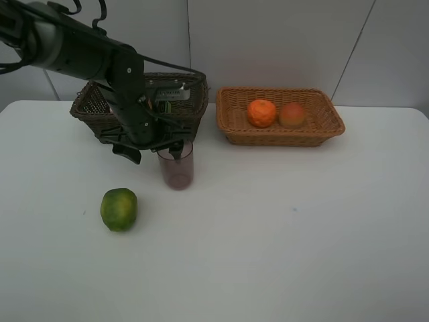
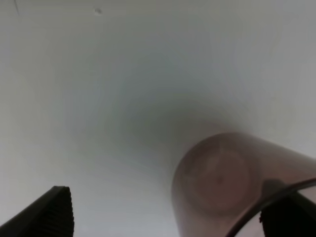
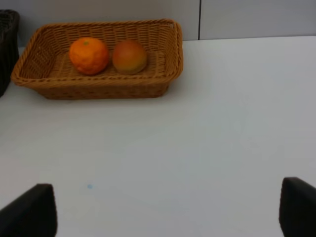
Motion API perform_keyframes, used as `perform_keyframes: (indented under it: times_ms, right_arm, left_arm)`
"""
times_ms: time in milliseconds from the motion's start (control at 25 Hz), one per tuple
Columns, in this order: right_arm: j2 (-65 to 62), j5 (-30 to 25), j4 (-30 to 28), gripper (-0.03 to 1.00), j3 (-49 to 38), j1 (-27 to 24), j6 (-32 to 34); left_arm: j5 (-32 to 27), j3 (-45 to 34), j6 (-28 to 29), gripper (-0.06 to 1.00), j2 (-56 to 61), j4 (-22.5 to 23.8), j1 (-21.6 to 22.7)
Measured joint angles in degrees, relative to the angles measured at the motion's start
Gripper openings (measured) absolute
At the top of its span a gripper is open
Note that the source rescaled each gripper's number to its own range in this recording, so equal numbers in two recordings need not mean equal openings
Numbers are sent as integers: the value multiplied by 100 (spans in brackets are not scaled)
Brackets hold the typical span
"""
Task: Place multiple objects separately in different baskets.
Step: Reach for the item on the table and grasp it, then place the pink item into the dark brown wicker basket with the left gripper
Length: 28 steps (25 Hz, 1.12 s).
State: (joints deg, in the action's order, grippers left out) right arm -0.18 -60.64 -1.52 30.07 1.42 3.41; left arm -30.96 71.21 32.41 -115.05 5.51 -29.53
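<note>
**Exterior high, then wrists: cup at open jaws**

Exterior high: the left arm (image 1: 80,50) hides part of the dark basket (image 1: 90,107). The mauve cup (image 1: 177,169) stands in front of it, with the green citrus (image 1: 118,209) nearby. The orange (image 1: 261,113) and peach (image 1: 292,115) lie in the tan basket (image 1: 281,139).

Left wrist: the cup is blurred, the left jaws are wide apart, and one finger (image 2: 291,219) is half-hidden at the rim.

Right wrist: the right jaws are apart and empty, with their tips cropped.

Your robot's body: a dark arm and black fingers.

In the upper left of the exterior frame you see the left arm (image 1: 127,74), glossy black with a grey section nearest the corner and thin black cables (image 1: 104,15) looping above it. The left fingers (image 2: 55,215) are matte black blocks with finely ribbed faces, low in their wrist frame's corners. The right fingers (image 3: 30,212) are plain black blocks, likewise in the lower corners.
</note>
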Motion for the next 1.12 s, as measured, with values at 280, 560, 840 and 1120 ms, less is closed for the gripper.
perform_keyframes:
  times_ms: [280,560,840,1120]
  right_arm:
    - [0,0,0,96,0,0,0]
    - [0,0,5,96,0,0,0]
    - [0,0,5,96,0,0,0]
    - [0,0,5,96,0,0,0]
  left_arm:
    - [31,0,0,97,-155,38,0]
    - [31,0,0,38,-159,38,0]
    - [68,0,0,0,-159,38,0]
    - [68,0,0,0,-159,38,0]
